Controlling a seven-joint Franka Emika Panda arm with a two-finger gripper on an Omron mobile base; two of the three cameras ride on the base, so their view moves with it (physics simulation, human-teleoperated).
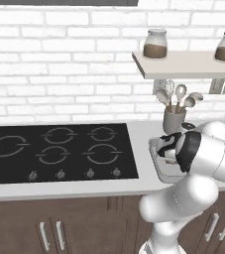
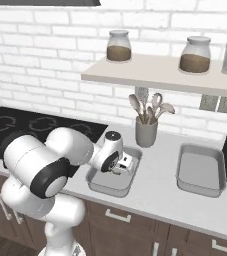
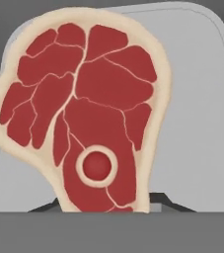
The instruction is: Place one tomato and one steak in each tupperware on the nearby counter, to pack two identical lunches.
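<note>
Gripper [image 2: 124, 165]: jaws drawn in close on the steak [image 3: 84, 108]; the dark fingertips [image 3: 160, 200] show at either side of the meat's lower end in the hand view, the cut clamped between them.

Steak: raw red slab, cream fat rim, round bone near its held end. It hangs over the floor of the nearer tupperware [image 3: 202, 148], against that tray's grey base.

Nearer tupperware [image 2: 97, 187]: grey, rectangular, rounded corners, on the counter [image 2: 155, 197] just right of the cooktop [image 1: 59, 149]. The hand sits low over it; in the left base view the arm covers most of it, one rim [image 1: 156, 166] showing.

Second tupperware [image 2: 200, 170]: same make, further right on the counter, well apart from the first, nothing visible inside it.

Utensil crock [image 2: 146, 132]: grey cup with spoons and a whisk, at the far edge of the counter by the brick wall.

Cooktop: black glass, knobs along its near edge, left of the trays.

Wall shelf [image 2: 160, 75]: pale, carrying two lidded jars [image 2: 119, 46] with brown contents.

Cabinets [image 1: 49, 225]: dark brown, silver bar handles, under the counter.
</note>
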